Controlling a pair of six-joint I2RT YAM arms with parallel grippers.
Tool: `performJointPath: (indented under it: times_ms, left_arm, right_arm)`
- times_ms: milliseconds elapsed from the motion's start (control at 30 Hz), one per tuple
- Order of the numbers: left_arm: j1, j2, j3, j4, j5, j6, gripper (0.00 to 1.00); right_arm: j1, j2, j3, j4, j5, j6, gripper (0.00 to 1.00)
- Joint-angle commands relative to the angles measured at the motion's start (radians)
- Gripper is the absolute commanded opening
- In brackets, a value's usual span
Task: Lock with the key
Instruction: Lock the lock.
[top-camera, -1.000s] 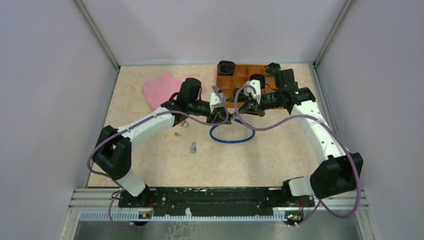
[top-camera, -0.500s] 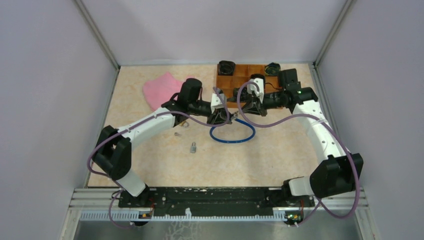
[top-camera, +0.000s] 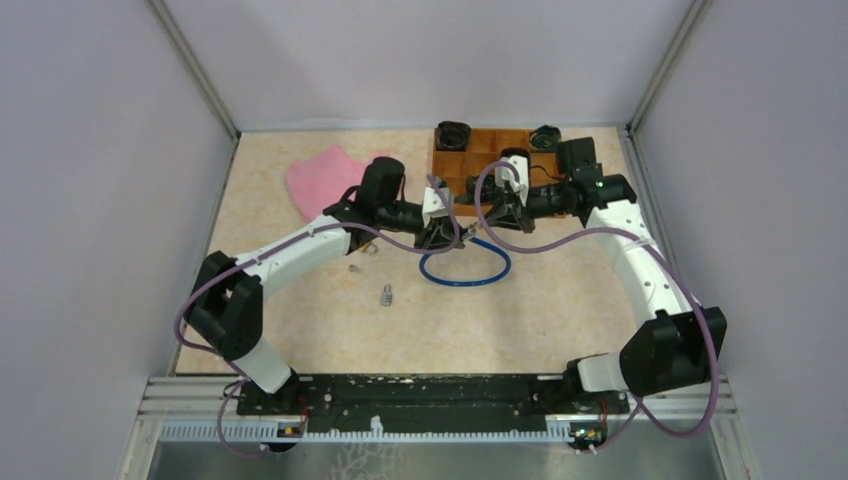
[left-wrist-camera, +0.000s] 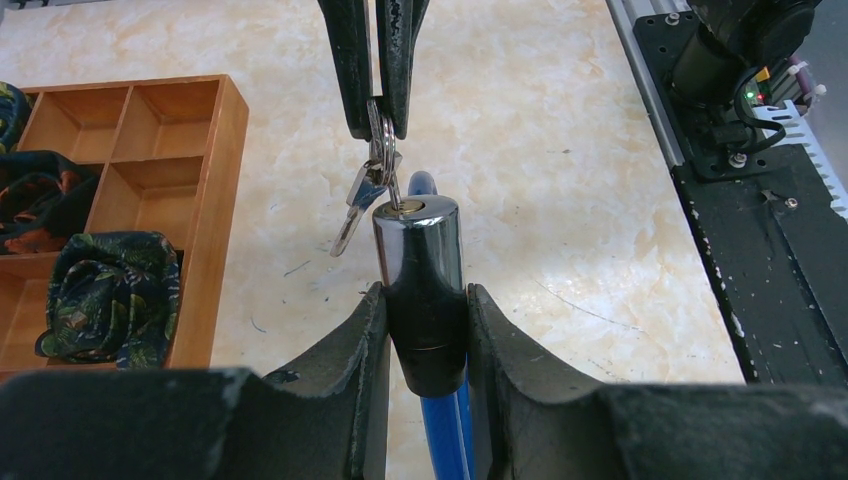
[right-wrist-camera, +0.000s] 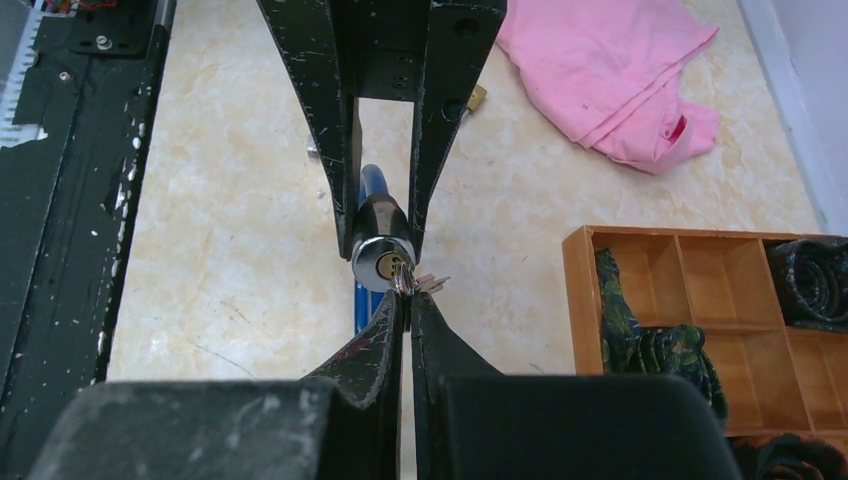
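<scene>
While both arms meet mid-table in the top view, left gripper (top-camera: 440, 236) and right gripper (top-camera: 488, 222) sit nose to nose at 12 o'clock of the blue cable (top-camera: 480, 282) loop. Lock cylinder (top-camera: 462, 232) is between them, long axis roughly 9-to-3, keyway end toward 3. Pink cloth (top-camera: 320, 180) is at 10 o'clock of the grippers and wooden tray (top-camera: 470, 160) at 1. Small padlock (top-camera: 386, 295) lies on the table at 7, well apart.

Left wrist view: left gripper clamps the cylinder's black lower body, jaws narrow, one each side. Long axis runs 6-to-12, chrome keyway end pointing to 12. Right gripper sits at 12, jaws pinched tight on the key ring (left-wrist-camera: 381, 150), right at the keyway. Spare key (left-wrist-camera: 350, 215) hangs off the ring toward 7. Cable leaves the cylinder at 6. Tray is at 9, with rolled fabrics (left-wrist-camera: 110, 295) in its compartments.

Right wrist view: keyway face looks straight at the camera, ring across it, keys splayed toward 3. Can't tell how deep the blade sits.
</scene>
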Motion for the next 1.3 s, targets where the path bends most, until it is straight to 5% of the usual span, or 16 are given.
performJointPath:
  times_ms: [0, 700, 1000, 1267]
  left_arm:
    - [-0.001, 0.004, -0.023, -0.108, 0.002, 0.010, 0.00]
    - [-0.001, -0.001, -0.026, -0.101, -0.013, -0.002, 0.00]
    - [0.018, -0.010, 0.018, -0.055, -0.029, -0.113, 0.00]
    - [0.034, -0.002, 0.154, -0.036, 0.050, -0.364, 0.00]
  right_arm:
    - [-0.040, -0.021, 0.076, 0.027, 0.023, -0.020, 0.00]
    - [-0.084, -0.037, 0.076, 0.066, 0.054, 0.036, 0.00]
    - [-0.150, -0.121, -0.049, 0.471, 0.480, 0.641, 0.00]
    - [-0.162, -0.248, -0.177, 0.537, 0.603, 0.658, 0.00]
